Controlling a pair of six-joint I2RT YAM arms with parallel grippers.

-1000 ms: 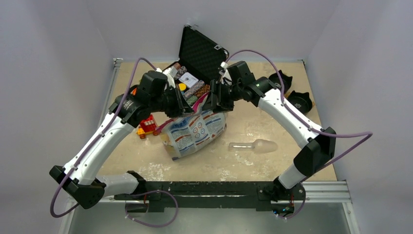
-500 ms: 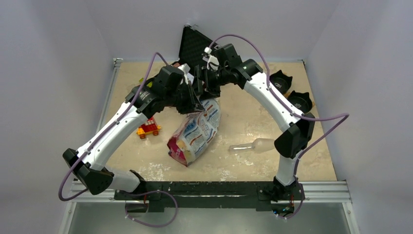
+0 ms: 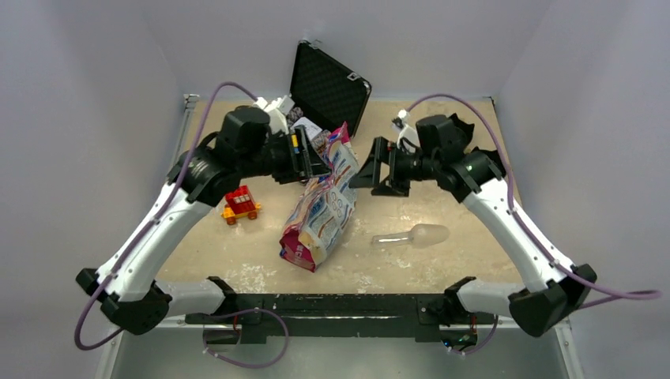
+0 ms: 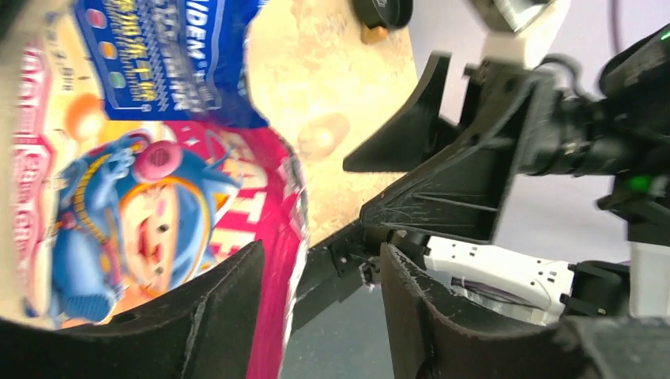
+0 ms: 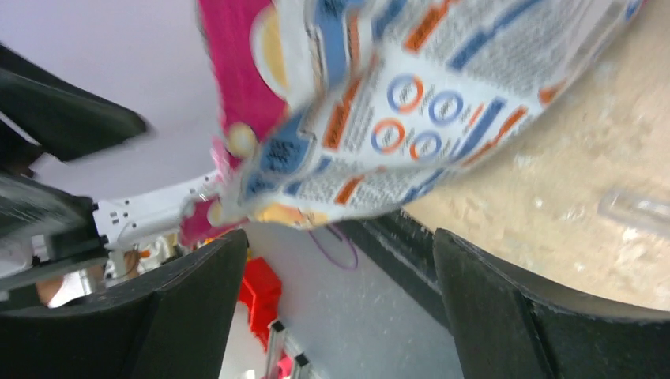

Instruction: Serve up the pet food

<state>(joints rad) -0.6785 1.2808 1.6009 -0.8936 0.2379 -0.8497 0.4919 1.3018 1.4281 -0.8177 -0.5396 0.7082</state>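
Observation:
The pink-edged, white and blue bag (image 3: 322,212) stands leaning in the middle of the table, its top toward the back. The pet food itself is hidden inside it. My left gripper (image 3: 314,162) is at the bag's top. In the left wrist view its jaws (image 4: 322,253) stand apart, with the bag's pink edge (image 4: 280,237) lying against the left finger and not pinched. My right gripper (image 3: 373,170) hangs open just right of the bag's top, apart from it. In the right wrist view nothing is between its fingers (image 5: 340,237), and the bag (image 5: 411,103) is beyond them.
A clear plastic scoop (image 3: 412,235) lies on the table right of the bag. An open black case (image 3: 330,85) with colourful chips stands at the back. A red toy block (image 3: 241,203) sits left of the bag. A dark bowl (image 4: 383,9) is at the far right.
Both grippers were at the bag's top. The left has opened and stays there; the right has opened wider and pulled away to the right. The bag now leans free.

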